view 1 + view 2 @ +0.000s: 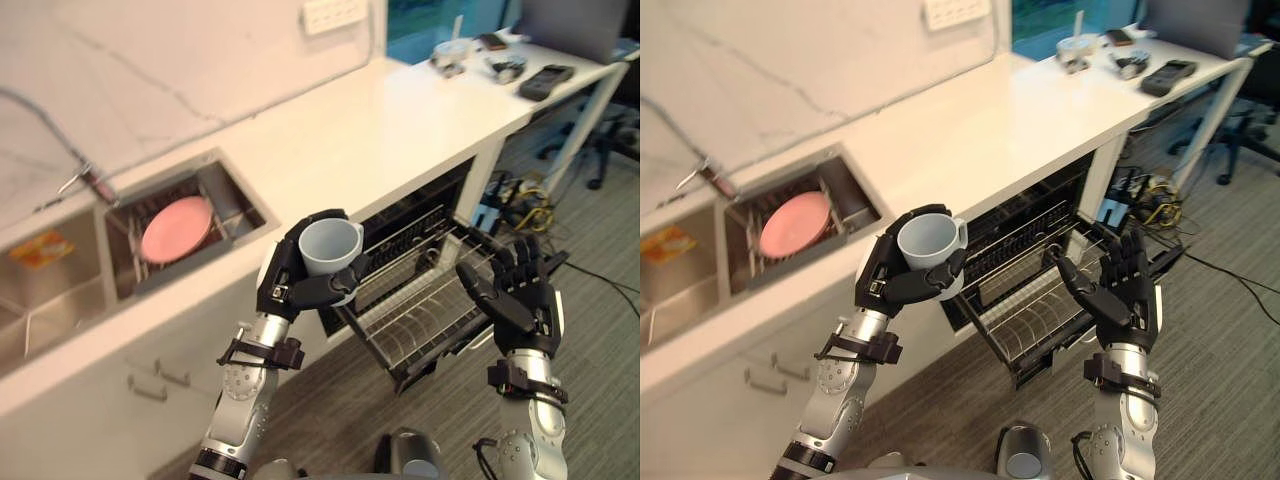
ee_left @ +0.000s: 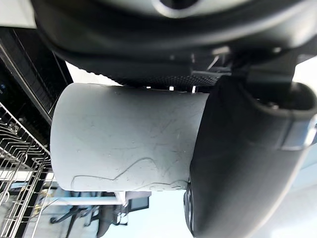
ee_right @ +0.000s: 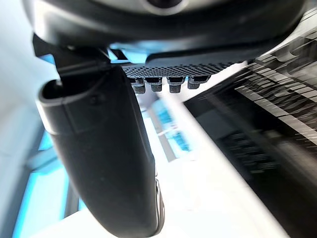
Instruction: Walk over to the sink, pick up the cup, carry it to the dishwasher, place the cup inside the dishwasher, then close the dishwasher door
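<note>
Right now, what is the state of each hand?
Left hand: shut on the cup.
Right hand: open, holding nothing.

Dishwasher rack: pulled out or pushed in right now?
Pulled out: the metal wire dishwasher rack juts forward from the dark open dishwasher beneath the white counter, and looks empty.

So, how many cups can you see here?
1 for sure: the pale cup, held by the left hand with curled fingers, near the open dishwasher. A small white container on the far desk may be another; too small to tell.
</note>
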Motion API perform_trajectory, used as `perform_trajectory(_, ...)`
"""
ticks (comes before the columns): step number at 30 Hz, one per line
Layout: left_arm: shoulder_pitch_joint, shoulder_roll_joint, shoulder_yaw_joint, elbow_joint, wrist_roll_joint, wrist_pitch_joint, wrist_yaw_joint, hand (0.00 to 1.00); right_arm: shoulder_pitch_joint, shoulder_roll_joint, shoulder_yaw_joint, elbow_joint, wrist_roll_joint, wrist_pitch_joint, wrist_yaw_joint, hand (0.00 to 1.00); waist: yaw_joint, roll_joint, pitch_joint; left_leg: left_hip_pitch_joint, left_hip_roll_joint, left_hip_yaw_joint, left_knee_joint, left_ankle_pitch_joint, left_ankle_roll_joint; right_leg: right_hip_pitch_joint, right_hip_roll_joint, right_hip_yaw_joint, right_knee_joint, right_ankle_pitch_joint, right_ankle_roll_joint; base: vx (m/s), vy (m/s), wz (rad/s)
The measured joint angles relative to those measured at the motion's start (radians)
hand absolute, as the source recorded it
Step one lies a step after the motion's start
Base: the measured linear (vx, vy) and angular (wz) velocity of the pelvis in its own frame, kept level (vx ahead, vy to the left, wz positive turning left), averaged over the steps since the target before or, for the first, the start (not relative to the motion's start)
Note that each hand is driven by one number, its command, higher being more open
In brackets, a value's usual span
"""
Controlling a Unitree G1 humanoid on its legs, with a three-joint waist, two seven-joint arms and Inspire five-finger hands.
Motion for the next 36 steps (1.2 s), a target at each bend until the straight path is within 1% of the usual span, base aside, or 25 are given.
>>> perform_trajectory(1, 0.004, 0.0, 0.0, -0.002, 0.002, -0.006, 0.011, 0.0, -0.006, -0.003, 0.003, -0.007, 0.0, 0.0, 0.013, 1.0, 0.004, 0.0, 0.0, -0.017, -0.015, -0.021, -0.054, 0.0, -0.001, 0.005, 0.0, 0.031, -0.015, 0.006, 0.009, 0.33, 0.216, -1.35)
perform_trajectory(2, 0.014, 0.0, 0.0, -0.014, 0.019, -0.017, 0.041, 0.0, -0.019, -0.01, 0.017, -0.01, 0.001, 0.0, 0.04, 1.0, 0.018, 0.001, 0.0, -0.035, -0.054, -0.09, -0.17, 0.006, -0.01, 0.006, 0.001, 0.094, -0.032, 0.013, 0.022, 0.25, 0.233, -1.54)
perform_trajectory(3, 0.021, -0.002, 0.001, -0.025, 0.027, -0.028, 0.065, 0.0, -0.019, -0.023, 0.04, -0.008, 0.002, 0.006, 0.061, 1.0, 0.032, 0.003, -0.002, -0.037, -0.076, -0.167, -0.29, 0.023, -0.031, 0.002, 0.009, 0.149, -0.04, 0.014, 0.032, 0.23, 0.248, -1.54)
perform_trajectory(4, 0.024, -0.003, 0.004, -0.031, 0.029, -0.029, 0.072, 0.0, -0.017, -0.03, 0.052, -0.008, 0.002, 0.012, 0.071, 1.0, 0.034, 0.008, -0.005, -0.035, -0.079, -0.193, -0.348, 0.05, -0.042, 0.003, 0.016, 0.171, -0.044, 0.015, 0.048, 0.23, 0.281, -1.3)
perform_trajectory(5, 0.026, -0.006, 0.004, -0.046, 0.04, -0.029, 0.086, 0.0, -0.012, -0.044, 0.07, -0.009, 0.01, 0.022, 0.091, 1.0, 0.03, 0.028, -0.018, -0.033, -0.072, -0.204, -0.45, 0.14, -0.044, 0.001, 0.031, 0.199, -0.05, 0.012, 0.07, 0.26, 0.314, -0.93)
perform_trajectory(6, 0.024, -0.005, 0.007, -0.051, 0.041, -0.032, 0.087, 0.0, -0.013, -0.037, 0.077, -0.003, 0.024, 0.04, 0.107, 1.0, 0.023, 0.031, -0.028, -0.024, -0.071, -0.188, -0.464, 0.227, -0.05, 0.001, 0.023, 0.203, -0.049, 0.005, 0.093, 0.27, 0.318, -0.74)
perform_trajectory(7, 0.022, -0.006, 0.008, -0.052, 0.041, -0.032, 0.088, 0.0, -0.01, -0.03, 0.078, -0.004, 0.038, 0.048, 0.116, 1.0, 0.017, 0.02, -0.033, -0.012, -0.085, -0.179, -0.485, 0.228, -0.045, 0.002, 0.007, 0.184, -0.055, 0.008, 0.103, 0.26, 0.261, -0.46)
perform_trajectory(8, 0.009, -0.001, 0.011, -0.051, 0.041, -0.032, 0.09, 0.0, -0.009, -0.012, 0.085, -0.005, 0.066, 0.06, 0.146, 1.0, 0.013, 0.0, -0.034, 0.007, -0.111, -0.16, -0.532, 0.243, -0.022, 0.007, -0.025, 0.166, -0.075, 0.018, 0.122, 0.22, 0.206, -0.15)
perform_trajectory(9, -0.004, -0.002, 0.012, -0.051, 0.042, -0.031, 0.093, 0.0, -0.011, -0.005, 0.085, -0.007, 0.107, 0.075, 0.18, 1.0, 0.01, -0.006, -0.035, 0.012, -0.125, -0.155, -0.564, 0.258, -0.008, 0.011, -0.039, 0.162, -0.099, 0.033, 0.14, 0.23, 0.219, -0.02)
perform_trajectory(10, -0.016, -0.004, 0.018, -0.051, 0.052, -0.031, 0.097, 0.0, -0.014, 0.001, 0.085, -0.009, 0.168, 0.109, 0.231, 1.0, 0.006, -0.007, -0.036, 0.023, -0.14, -0.154, -0.595, 0.266, 0.005, 0.026, -0.054, 0.141, -0.135, 0.049, 0.153, 0.17, 0.185, 0.08)
perform_trajectory(11, -0.018, -0.004, 0.025, -0.051, 0.06, -0.03, 0.096, 0.0, -0.015, 0.004, 0.086, -0.009, 0.199, 0.134, 0.26, 1.0, 0.006, -0.007, -0.036, 0.034, -0.145, -0.154, -0.608, 0.269, 0.009, 0.04, -0.058, 0.13, -0.154, 0.058, 0.158, 0.15, 0.152, 0.05)
perform_trajectory(12, -0.017, -0.003, 0.034, -0.051, 0.068, -0.03, 0.095, 0.0, -0.015, 0.011, 0.092, -0.01, 0.241, 0.185, 0.322, 1.0, 0.007, -0.008, -0.036, 0.067, -0.149, -0.152, -0.637, 0.271, 0.012, 0.075, -0.061, 0.113, -0.19, 0.074, 0.166, 0.15, 0.111, -0.03)
perform_trajectory(13, -0.017, 0.003, 0.043, -0.051, 0.077, -0.03, 0.09, 0.0, -0.015, 0.011, 0.106, -0.011, 0.258, 0.219, 0.368, 1.0, 0.01, -0.009, -0.037, 0.092, -0.149, -0.15, -0.66, 0.273, 0.015, 0.1, -0.061, 0.099, -0.213, 0.086, 0.171, 0.14, 0.09, -0.06)
perform_trajectory(15, -0.018, 0.014, 0.048, -0.051, 0.114, -0.03, 0.082, 0.0, -0.017, 0.009, 0.147, -0.032, 0.285, 0.283, 0.451, 1.0, 0.022, -0.016, -0.043, 0.129, -0.149, -0.141, -0.701, 0.275, 0.018, 0.127, -0.062, 0.078, -0.246, 0.105, 0.176, 0.12, 0.053, -0.11)
perform_trajectory(18, -0.017, 0.031, 0.046, -0.051, 0.188, -0.028, 0.083, 0.0, -0.044, 0.009, 0.183, -0.076, 0.294, 0.352, 0.513, 1.0, 0.025, -0.023, -0.047, 0.144, -0.146, -0.121, -0.734, 0.279, 0.023, 0.129, -0.058, 0.059, -0.28, 0.133, 0.183, 0.08, 0.034, -0.2)
perform_trajectory(21, -0.018, 0.038, 0.044, -0.05, 0.259, -0.025, 0.099, 0.0, -0.06, 0.009, 0.195, -0.097, 0.313, 0.373, 0.516, 1.0, 0.019, -0.025, -0.048, 0.169, -0.145, -0.093, -0.756, 0.281, 0.027, 0.147, -0.055, 0.025, -0.315, 0.164, 0.188, 0.06, 0.053, -0.28)
perform_trajectory(23, -0.021, 0.044, 0.044, -0.05, 0.281, -0.025, 0.121, 0.0, -0.059, 0.008, 0.195, -0.099, 0.313, 0.374, 0.514, 1.0, 0.017, -0.028, -0.049, 0.176, -0.145, -0.082, -0.759, 0.281, 0.027, 0.154, -0.056, 0.007, -0.33, 0.18, 0.187, 0.02, 0.049, -0.18)
perform_trajectory(25, -0.026, 0.047, 0.046, -0.05, 0.279, -0.025, 0.134, 0.0, -0.058, 0.008, 0.197, -0.1, 0.307, 0.373, 0.506, 1.0, 0.018, -0.036, -0.054, 0.176, -0.145, -0.077, -0.761, 0.281, 0.027, 0.157, -0.056, -0.009, -0.341, 0.188, 0.187, 0.0, 0.038, -0.08)
perform_trajectory(27, -0.027, 0.05, 0.046, -0.047, 0.269, -0.025, 0.136, 0.0, -0.058, 0.006, 0.2, -0.11, 0.242, 0.367, 0.49, 1.0, 0.019, -0.048, -0.06, 0.176, -0.145, -0.073, -0.762, 0.281, 0.027, 0.161, -0.055, -0.027, -0.355, 0.193, 0.181, -0.02, 0.014, -0.04)
perform_trajectory(31, -0.027, 0.048, 0.046, -0.036, 0.309, -0.025, 0.169, 0.0, -0.058, -0.011, 0.237, -0.12, 0.201, 0.353, 0.467, 1.0, 0.02, -0.054, -0.061, 0.176, -0.145, -0.072, -0.763, 0.283, 0.031, 0.174, -0.05, -0.037, -0.383, 0.206, 0.178, -0.06, 0.002, -0.02)
perform_trajectory(34, -0.027, 0.049, 0.045, -0.029, 0.399, -0.025, 0.216, 0.0, -0.058, -0.019, 0.238, -0.121, 0.167, 0.335, 0.412, 1.0, 0.021, -0.054, -0.061, 0.168, -0.145, -0.07, -0.762, 0.29, 0.037, 0.181, -0.046, -0.04, -0.415, 0.231, 0.173, -0.09, 0.017, -0.02)
perform_trajectory(36, -0.027, 0.05, 0.046, -0.02, 0.475, -0.022, 0.259, 0.0, -0.057, -0.023, 0.238, -0.121, 0.153, 0.331, 0.353, 1.0, 0.019, -0.056, -0.06, 0.161, -0.147, -0.069, -0.762, 0.297, 0.042, 0.19, -0.042, -0.044, -0.448, 0.257, 0.17, -0.09, 0.028, -0.02)
